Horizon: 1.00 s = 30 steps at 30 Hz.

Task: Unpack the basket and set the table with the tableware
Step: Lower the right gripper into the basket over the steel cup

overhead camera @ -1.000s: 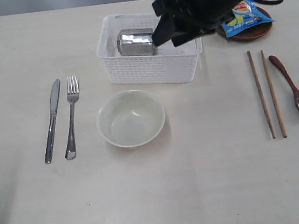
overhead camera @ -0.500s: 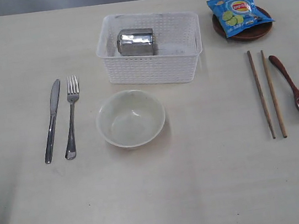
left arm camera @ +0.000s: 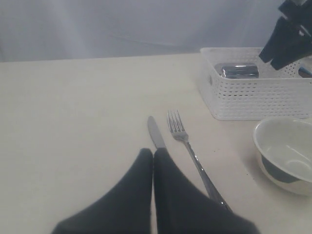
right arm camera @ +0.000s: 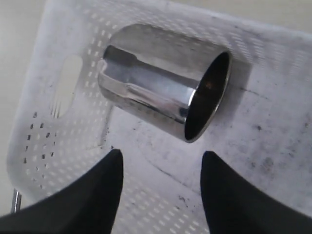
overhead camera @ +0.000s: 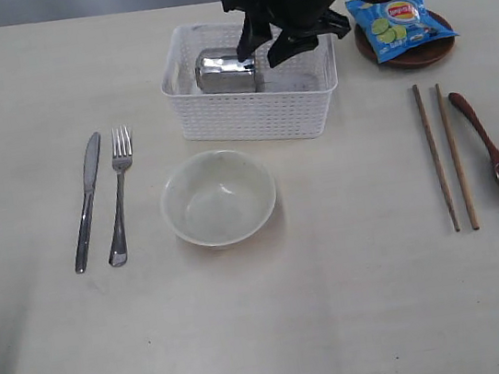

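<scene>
The right end effector (right arm camera: 162, 160) hangs over the basket (overhead camera: 249, 117) with its jaws partly open and nothing between them. The steel cup (right arm camera: 158, 92) lies on its side on the basket floor just ahead of the fingertips, not yet touched, and it looks to be the last piece left to unpack.

The jaws seem to line up along the cup's length rather than across it. A cleaner grasp would likely come from turning the wrist so the fingers close across the round body near its middle, or from taking the rim with one finger inside the mouth. Polished steel may slip, so the descent should be slow, clear of the basket wall, with a straight lift.

The left end effector (left arm camera: 153, 157) is closed and empty, well above the worktop (left arm camera: 73, 122), with the knife (left arm camera: 156, 134) and fork (left arm camera: 181, 132) just ahead.
</scene>
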Each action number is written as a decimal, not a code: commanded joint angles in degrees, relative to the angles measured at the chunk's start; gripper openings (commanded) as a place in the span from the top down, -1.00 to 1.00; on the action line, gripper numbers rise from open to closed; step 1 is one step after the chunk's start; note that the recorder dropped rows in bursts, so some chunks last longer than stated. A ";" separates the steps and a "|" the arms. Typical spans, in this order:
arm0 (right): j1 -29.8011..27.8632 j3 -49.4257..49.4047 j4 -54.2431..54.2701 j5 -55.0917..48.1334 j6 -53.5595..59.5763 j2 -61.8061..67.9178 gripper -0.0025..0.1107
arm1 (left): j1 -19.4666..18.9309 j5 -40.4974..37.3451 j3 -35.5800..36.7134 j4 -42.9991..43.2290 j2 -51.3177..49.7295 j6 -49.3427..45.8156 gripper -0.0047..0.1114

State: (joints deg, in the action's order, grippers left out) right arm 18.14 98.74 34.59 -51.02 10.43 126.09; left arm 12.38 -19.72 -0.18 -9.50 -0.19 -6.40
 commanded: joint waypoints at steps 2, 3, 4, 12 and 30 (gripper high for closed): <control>0.13 0.45 0.96 3.51 0.18 1.43 0.11 | 0.33 0.12 0.18 0.12 0.19 0.10 0.92; 0.13 0.45 1.76 4.18 0.91 1.53 0.11 | 0.33 0.12 0.18 0.12 0.19 0.22 0.92; 0.37 0.45 3.34 5.35 2.58 1.86 0.11 | 0.33 0.12 0.18 0.12 0.19 0.22 0.92; 1.62 0.45 5.18 10.77 4.56 4.04 0.11 | 0.33 0.12 0.18 0.12 0.19 0.22 0.92; 2.22 0.45 10.37 6.68 15.98 3.07 0.96 | 0.33 0.12 0.18 0.12 0.19 0.05 0.92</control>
State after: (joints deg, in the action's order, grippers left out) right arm 20.62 99.35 47.08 -41.98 23.97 130.21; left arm 12.38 -19.72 -0.18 -9.50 -0.19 -6.40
